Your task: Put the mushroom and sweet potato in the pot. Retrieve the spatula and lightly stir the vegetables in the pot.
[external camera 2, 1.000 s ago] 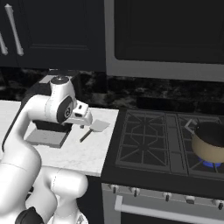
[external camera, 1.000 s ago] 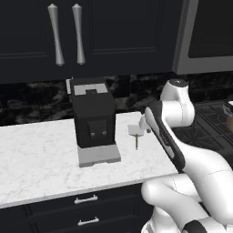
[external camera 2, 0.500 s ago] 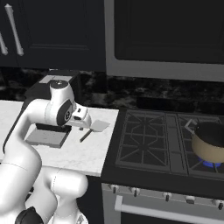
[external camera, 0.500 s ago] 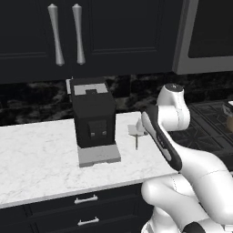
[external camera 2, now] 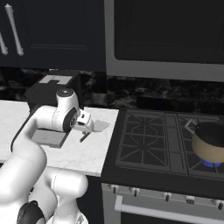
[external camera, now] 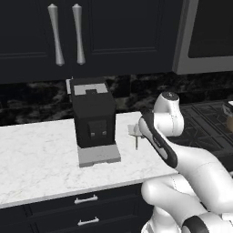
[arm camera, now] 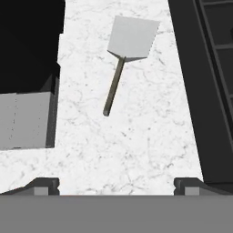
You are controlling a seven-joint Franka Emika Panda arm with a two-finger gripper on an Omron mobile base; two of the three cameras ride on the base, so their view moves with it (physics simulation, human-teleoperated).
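Note:
The spatula (arm camera: pixel 123 59) lies flat on the white marble counter, its light grey blade (arm camera: pixel 133 37) away from me and its thin dark handle (arm camera: pixel 113 86) pointing back toward my gripper (arm camera: pixel 117 185). The gripper hangs above the counter just short of the handle's end, open wide, with nothing between its fingertips (arm camera: pixel 45 185). From the base, the spatula (external camera 2: pixel 94 130) (external camera: pixel 135 135) lies between the coffee machine and the stove. The tan pot (external camera 2: pixel 211 142) sits on the stove's right front burner over a blue flame. Mushroom and sweet potato are hidden.
A black coffee machine (external camera: pixel 93 119) with a grey drip tray (arm camera: pixel 25 119) stands just left of the spatula. The stove's black edge (arm camera: pixel 191 82) and grates (external camera 2: pixel 148 140) border the counter on the right. Dark cabinets hang above.
The arm has bent lower and brought the hand down over the counter toward the spatula. The gripper stays open and the spatula has not moved.

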